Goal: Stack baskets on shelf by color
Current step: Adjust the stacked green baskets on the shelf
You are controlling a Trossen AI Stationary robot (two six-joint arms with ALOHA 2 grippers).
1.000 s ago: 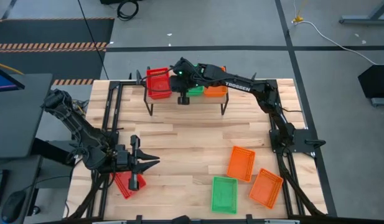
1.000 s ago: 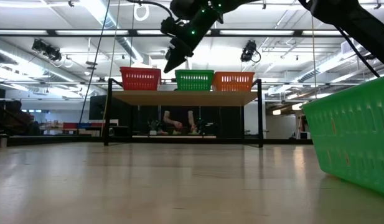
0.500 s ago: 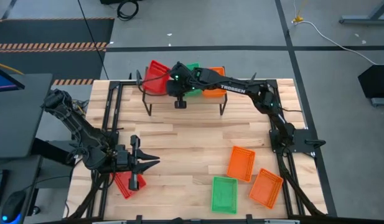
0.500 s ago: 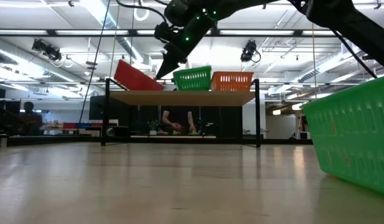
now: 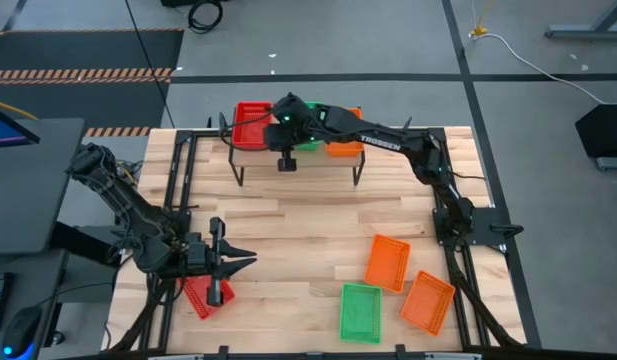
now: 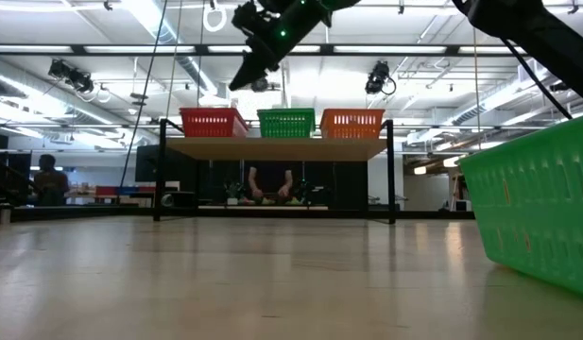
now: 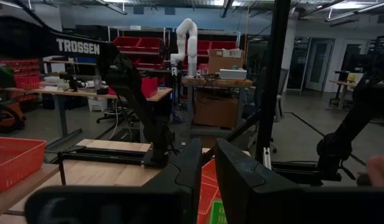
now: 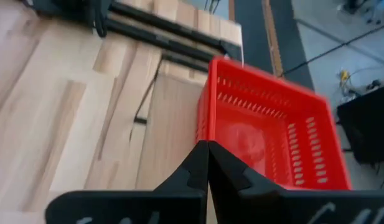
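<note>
**Three baskets on the shelf, right arm above them**

Slatted wood makes up the table, which is seen from above on a grey floor, with a workshop of benches and racks visible beyond it in the low view. At the table's far edge the shelf is placed, its light top carried on thin black legs.

The right arm is stretched from the right edge across the shelf, and the right gripper is held above the shelf's left part, clear of the baskets; its fingers are pressed together with nothing between them. The left arm is parked near the front left corner, and the left gripper is held with its fingers a narrow gap apart, gripping nothing.

On the shelf three baskets are lined up: a red basket at the left end, a green basket in the middle, an orange basket at the right.

Near the front right corner a second orange basket, a third orange basket and a second green basket are lying. Another red basket is partly hidden under the left arm.
</note>
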